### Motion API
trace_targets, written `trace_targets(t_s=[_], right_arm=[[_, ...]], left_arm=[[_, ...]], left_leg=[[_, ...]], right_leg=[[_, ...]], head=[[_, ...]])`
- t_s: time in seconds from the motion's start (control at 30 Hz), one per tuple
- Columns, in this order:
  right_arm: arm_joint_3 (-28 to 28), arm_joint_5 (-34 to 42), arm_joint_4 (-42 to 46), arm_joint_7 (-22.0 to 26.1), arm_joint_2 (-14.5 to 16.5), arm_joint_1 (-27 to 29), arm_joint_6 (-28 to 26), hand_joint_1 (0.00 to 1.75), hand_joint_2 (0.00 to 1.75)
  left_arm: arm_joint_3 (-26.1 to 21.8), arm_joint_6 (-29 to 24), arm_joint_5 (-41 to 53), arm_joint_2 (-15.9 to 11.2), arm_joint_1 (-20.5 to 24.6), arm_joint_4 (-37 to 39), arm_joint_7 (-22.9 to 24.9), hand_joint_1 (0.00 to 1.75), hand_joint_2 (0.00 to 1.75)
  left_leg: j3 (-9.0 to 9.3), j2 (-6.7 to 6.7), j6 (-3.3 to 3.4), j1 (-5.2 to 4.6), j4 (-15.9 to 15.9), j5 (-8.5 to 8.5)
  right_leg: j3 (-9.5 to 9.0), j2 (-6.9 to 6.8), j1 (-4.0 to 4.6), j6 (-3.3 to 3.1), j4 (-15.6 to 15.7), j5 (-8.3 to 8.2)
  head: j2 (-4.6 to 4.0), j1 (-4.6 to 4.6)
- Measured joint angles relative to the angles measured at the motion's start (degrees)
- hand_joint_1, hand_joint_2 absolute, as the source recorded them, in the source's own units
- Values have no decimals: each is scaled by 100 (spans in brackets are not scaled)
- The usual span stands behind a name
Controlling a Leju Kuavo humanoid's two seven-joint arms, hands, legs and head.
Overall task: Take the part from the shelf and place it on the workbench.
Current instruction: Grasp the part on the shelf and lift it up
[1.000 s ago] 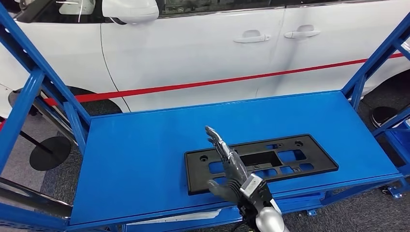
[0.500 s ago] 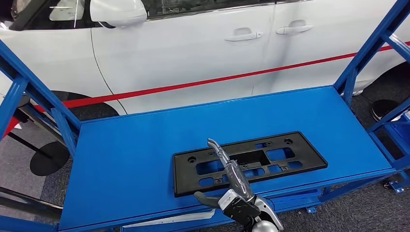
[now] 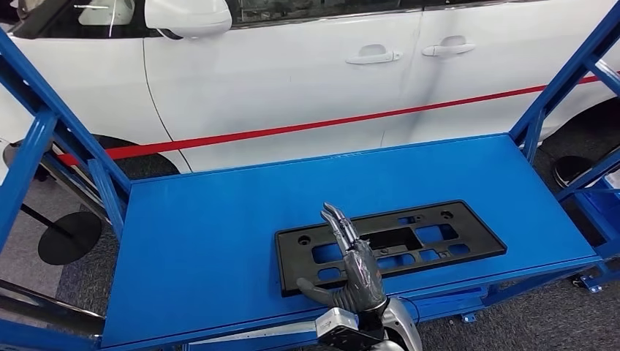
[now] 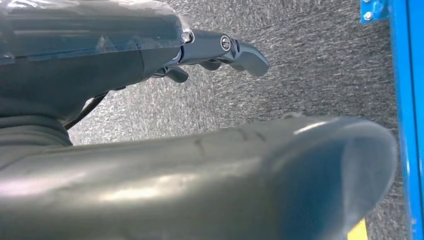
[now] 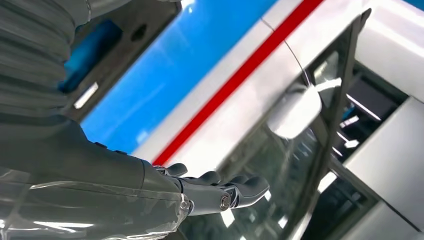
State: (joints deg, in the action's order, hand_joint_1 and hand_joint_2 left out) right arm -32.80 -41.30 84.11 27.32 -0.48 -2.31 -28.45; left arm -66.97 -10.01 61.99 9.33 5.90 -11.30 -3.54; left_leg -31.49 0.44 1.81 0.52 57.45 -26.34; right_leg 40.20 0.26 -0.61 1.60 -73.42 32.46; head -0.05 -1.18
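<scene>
The part, a flat black plate frame with several cut-outs, lies on the blue bench top near its front edge. My right hand hovers over the part's front left portion, fingers stretched forward and thumb out to the side, holding nothing. The right wrist view shows the same hand with the part beside its cover. My left hand hangs low over grey carpet with its fingers loosely extended and nothing in it.
A white car stands just behind the bench, with a red tape stretched in front of it. Slanted blue frame posts rise at the left and right ends. A blue beam runs close to my left hand. A round black base sits on the floor at left.
The whole view swayed left, then back. My right arm has lowered a little and the hand has rolled so its back faces up. The part lies where it was.
</scene>
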Motion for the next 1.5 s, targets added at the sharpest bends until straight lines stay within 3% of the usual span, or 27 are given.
trace_targets(t_s=[0.1, 0.17, 0.3, 0.37, 0.43, 0.47, 0.5, 0.53, 0.63, 0.7, 0.8, 0.83, 0.87, 0.93, 0.97, 1.0, 1.03, 1.07, 1.1, 1.17, 1.2, 1.3, 1.37, 1.47, 1.5], right_arm=[[-95, -512, 4, -142, 3, -143, -465, 0, 175], [-130, -901, 4, -266, 9, -260, -715, 0, 175], [-144, -1362, 14, -427, 14, -333, -852, 0, 175], [-152, -1550, 24, -486, 14, -393, -879, 0, 175], [-166, -1794, 6, -596, 6, -459, -900, 0, 175], [-175, -1930, -16, -677, -7, -492, -895, 0, 175], [-182, -2063, -41, -764, -24, -528, -867, 0, 175], [-189, -2197, -65, -857, -47, -564, -818, 0, 175], [-210, -2488, -96, -1110, -146, -647, -531, 0, 175], [-240, -2594, -91, -1227, -252, -670, -290, 0, 175], [-281, -2713, -27, -1354, -461, -673, 0, 0, 175], [-285, -2745, 24, -1395, -553, -673, 59, 0, 175], [-285, -2773, 80, -1431, -651, -670, 104, 0, 175], [-285, -2802, 170, -1474, -844, -648, 159, 0, 175], [-285, -2805, 196, -1478, -922, -626, 172, 0, 175], [-285, -2805, 217, -1479, -991, -600, 179, 0, 175], [-285, -2805, 241, -1479, -1053, -578, 181, 0, 175], [-285, -2804, 270, -1480, -1110, -565, 181, 0, 175], [-285, -2804, 304, -1480, -1156, -561, 180, 0, 175], [-285, -2803, 359, -1484, -1226, -561, 176, 0, 175], [-285, -2803, 385, -1501, -1253, -552, 161, 0, 175], [-280, -2789, 504, -1608, -1384, -417, -33, 0, 175], [-272, -2772, 605, -1648, -1509, -289, -200, 0, 175], [-263, -2765, 679, -1664, -1636, -165, -274, 0, 175], [-263, -2763, 691, -1665, -1655, -133, -272, 0, 175]], left_arm=[[2, -25, -32, 0, 5, 0, -24, 0, 0], [2, -28, -41, 0, 9, 0, -31, 0, 0], [0, -27, -60, 0, 11, 0, -29, 0, 0], [0, -27, -71, 0, 10, 0, -25, 0, 0], [-1, -26, -96, 0, 5, 0, -19, 0, 0], [-2, -26, -112, 0, 1, 0, -14, 0, 0], [-3, -26, -126, 0, -3, 0, -10, 0, 0], [-4, -26, -136, 0, -5, 0, -7, 0, 0], [-8, -26, -143, 0, 1, 0, -5, 0, 0], [-11, -26, -147, 0, 4, 0, -2, 0, 0], [-18, -28, -163, 3, -7, 0, 15, 0, 0], [-23, -33, -170, 6, -5, 0, 19, 0, 0], [-30, -42, -178, 11, -2, 0, 21, 0, 0], [-45, -59, -189, 21, -1, 0, 23, 0, 0], [-50, -64, -193, 26, -4, 0, 25, 0, 0], [-52, -66, -194, 31, -7, 0, 26, 0, 0], [-54, -68, -194, 35, -9, 0, 27, 0, 0], [-54, -72, -194, 40, -9, 0, 28, 0, 0], [-55, -74, -194, 45, -9, 0, 28, 0, 0], [-56, -76, -194, 49, -4, 0, 28, 0, 0], [-56, -76, -193, 50, -1, 0, 23, 0, 0], [-55, -68, -162, 49, 0, 0, -32, 0, 0], [-55, -60, -141, 46, -8, 0, -70, 0, 0], [-55, -50, -140, 41, -26, 0, -84, 0, 0], [-55, -46, -140, 40, -30, 0, -84, 0, 0]], left_leg=[[13, -6, -41, -11, 30, -31], [4, -3, -100, -27, 43, -46], [-20, -3, -227, -17, 109, -121], [-226, -11, -264, -2, 578, -411], [-587, -12, -285, 3, 1346, -761], [-720, -12, -290, 5, 1613, -828], [-761, -12, -288, 5, 1679, -783], [-699, -12, -279, 5, 1525, -635], [-180, -20, -209, -6, 396, -97], [-40, -29, -160, -31, 69, -29], [-40, -32, -73, -31, 22, 11], [-33, -30, -36, -20, -2, 31], [-27, -26, -3, -10, -23, 46], [-29, -21, 33, -11, -31, 54], [-31, -19, 37, -13, -30, 53], [-30, -18, 37, -14, -28, 52], [-27, -19, 35, -14, -26, 50], [-21, -21, 29, -14, -23, 45], [-12, -23, 16, -13, -16, 37], [-10, -24, -29, -33, 9, 11], [-14, -23, -56, -42, 18, 2], [-17, -22, -147, -41, 28, -25], [-92, -25, -205, -30, 229, -189], [-577, -27, -253, -18, 1344, -754], [-713, -26, -259, -17, 1637, -835]], right_leg=[[-496, -20, -6, -45, 1048, -540], [-679, -29, 22, -96, 1463, -640], [-695, -23, 15, -228, 1541, -659], [-710, -28, 3, -284, 1569, -671], [-708, -27, 16, -306, 1569, -666], [-708, -25, 23, -308, 1568, -665], [-710, -20, 28, -308, 1565, -664], [-716, -13, 31, -306, 1561, -662], [-733, 4, 48, -271, 1538, -643], [-716, 4, 57, -219, 1528, -644], [-706, 2, 47, -126, 1519, -638], [-663, 2, 42, -98, 1411, -557], [-566, 1, 35, -71, 1188, -414], [-204, 0, 16, -29, 418, -17], [-27, -1, 10, -14, 59, 113], [79, -1, 4, -5, -143, 142], [77, -2, -3, -2, -120, 57], [-45, -6, -10, -6, 139, -125], [-255, -13, -16, -15, 567, -351], [-618, -26, -2, -51, 1317, -626], [-696, -27, 10, -74, 1494, -663], [-704, -22, 20, -157, 1549, -658], [-721, -34, 3, -224, 1579, -670], [-718, -37, 15, -286, 1582, -667], [-718, -32, 22, -291, 1579, -665]], head=[[1, 2], [1, -2], [1, -6], [1, -9], [1, -11], [1, -11], [1, -11], [1, -11], [1, -10], [1, -7], [0, -4], [0, -1], [1, 1], [1, 4], [1, 4], [1, 4], [1, 4], [1, 4], [1, 4], [1, 3], [1, 0], [1, -5], [1, -6], [1, -9], [1, -9]])
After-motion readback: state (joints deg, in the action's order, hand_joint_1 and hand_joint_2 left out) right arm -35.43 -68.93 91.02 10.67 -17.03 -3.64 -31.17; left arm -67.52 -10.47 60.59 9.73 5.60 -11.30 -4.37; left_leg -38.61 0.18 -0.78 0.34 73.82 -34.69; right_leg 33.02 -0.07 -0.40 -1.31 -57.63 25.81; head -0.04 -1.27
